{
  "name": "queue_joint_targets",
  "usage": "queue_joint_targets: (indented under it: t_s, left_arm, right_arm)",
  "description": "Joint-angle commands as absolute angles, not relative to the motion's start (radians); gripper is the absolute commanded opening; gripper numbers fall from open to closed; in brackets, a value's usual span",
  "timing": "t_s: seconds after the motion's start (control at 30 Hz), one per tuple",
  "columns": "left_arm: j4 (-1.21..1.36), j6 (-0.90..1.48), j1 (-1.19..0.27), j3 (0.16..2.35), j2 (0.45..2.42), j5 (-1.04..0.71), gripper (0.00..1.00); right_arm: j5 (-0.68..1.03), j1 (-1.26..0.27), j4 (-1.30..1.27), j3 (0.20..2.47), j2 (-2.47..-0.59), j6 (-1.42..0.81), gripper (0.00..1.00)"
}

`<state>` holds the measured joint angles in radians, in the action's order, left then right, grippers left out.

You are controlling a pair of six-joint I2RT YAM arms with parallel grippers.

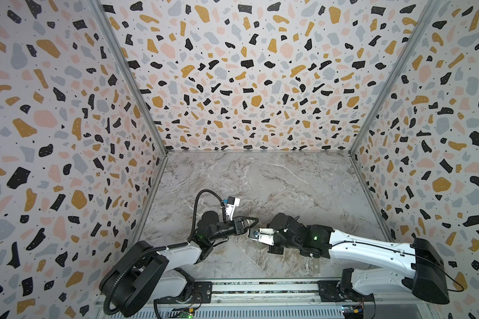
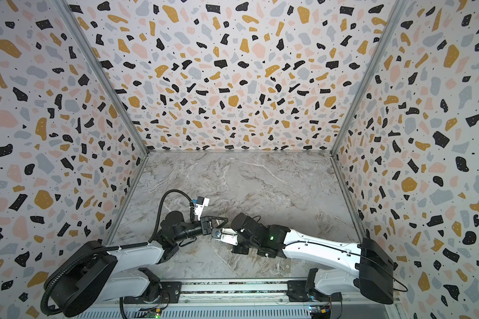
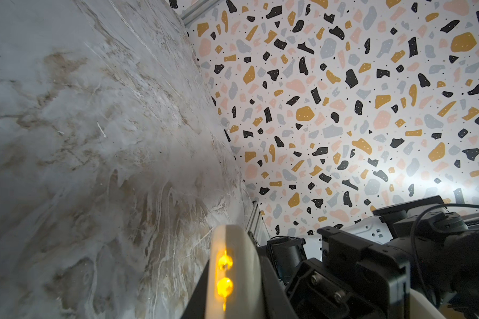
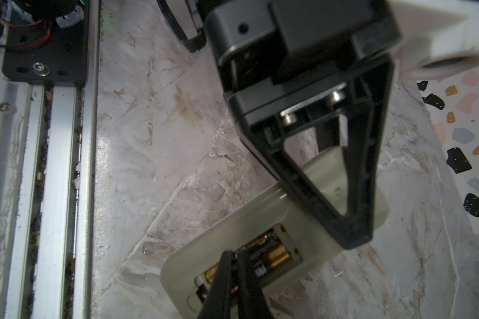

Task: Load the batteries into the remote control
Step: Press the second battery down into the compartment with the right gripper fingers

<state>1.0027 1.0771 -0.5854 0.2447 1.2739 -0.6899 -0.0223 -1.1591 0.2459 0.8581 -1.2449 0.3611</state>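
The remote control [image 4: 233,221] is back-up well above the marble table, its battery compartment uncovered. Two batteries [image 4: 278,254] with copper ends sit in the compartment. My left gripper [image 4: 354,240] is shut on the remote's far end, one black triangular finger above it and one below. In the left wrist view the remote [image 3: 244,248] shows end-on between those fingers, with two yellow lights glowing in its edge. My right gripper [image 4: 234,252] is shut, its tips resting in the compartment over the batteries. In both top views the two grippers meet low at the table's front middle, where the left gripper [image 1: 256,220] shows and the remote is mostly hidden.
An aluminium rail [image 4: 56,165] runs along the table's front edge, close to the remote. Terrazzo-patterned walls [image 1: 233,82] enclose the marble table [image 1: 260,179] on three sides. The right arm's white forearm [image 1: 371,248] lies low across the front right.
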Motion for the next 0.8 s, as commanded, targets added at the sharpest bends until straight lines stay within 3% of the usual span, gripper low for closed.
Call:
queue_joint_targets:
  t_s: [0.0, 0.47, 0.57, 0.77]
  left_arm:
    - [1.092, 1.08, -0.6, 0.275, 1.251, -0.746, 0.0]
    - [1.042, 1.052, -0.601, 0.283, 1.239, -0.734, 0.0]
    - [0.95, 0.996, -0.6, 0.299, 1.231, -0.706, 0.0]
    - [0.863, 0.937, -0.588, 0.309, 1.244, -0.635, 0.0]
  right_arm:
    - [-0.058, -1.149, 0.222, 0.851, -1.26, 0.347, 0.08]
    - [-0.097, -1.144, 0.225, 0.863, -1.284, 0.333, 0.06]
    - [-0.122, -1.15, 0.226, 0.874, -1.266, 0.314, 0.12]
    - [-0.207, -1.195, 0.267, 0.893, -1.208, 0.188, 0.37]
